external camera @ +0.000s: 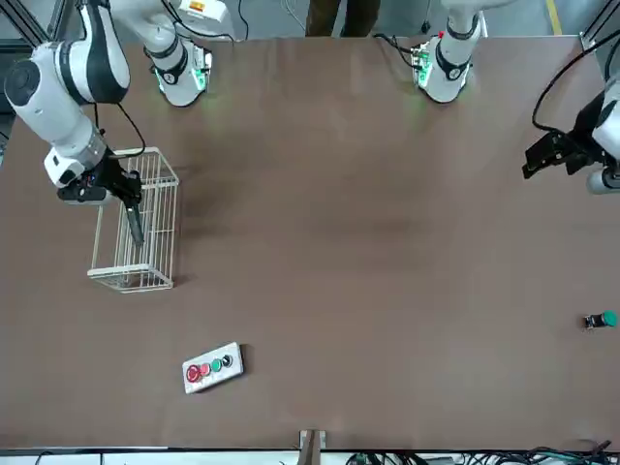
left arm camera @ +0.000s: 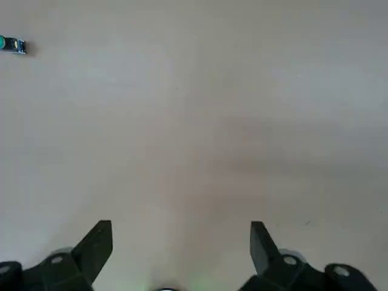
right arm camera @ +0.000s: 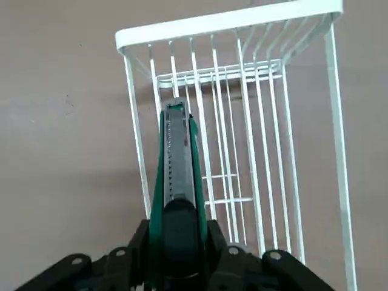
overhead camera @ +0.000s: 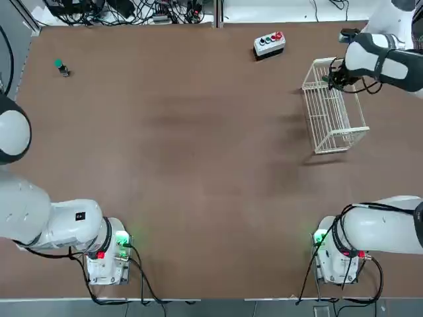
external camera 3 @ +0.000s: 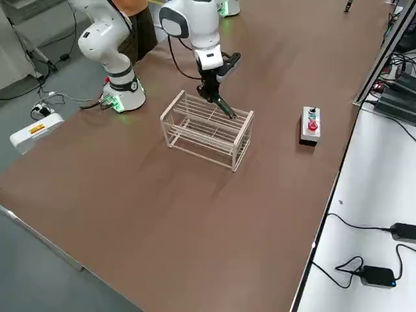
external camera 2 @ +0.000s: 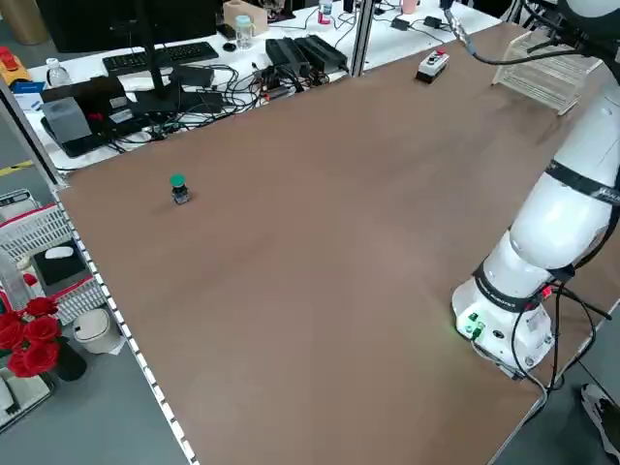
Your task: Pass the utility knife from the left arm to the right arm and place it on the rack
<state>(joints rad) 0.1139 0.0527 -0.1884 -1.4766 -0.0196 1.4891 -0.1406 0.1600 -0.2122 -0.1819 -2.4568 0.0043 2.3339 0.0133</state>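
Over the rack's (right arm camera: 242, 121) far end, the knife (right arm camera: 177, 163) hangs pinched in the right end effector (right arm camera: 179, 242), its tip reaching among the top wires. At the bench's (overhead camera: 198, 165) opposite side, the left end effector (left arm camera: 180, 242) hovers spread and empty.

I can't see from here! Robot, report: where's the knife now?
Right gripper shut on utility knife, over the rack. Left gripper open, empty, off to the side. Nothing in the way.
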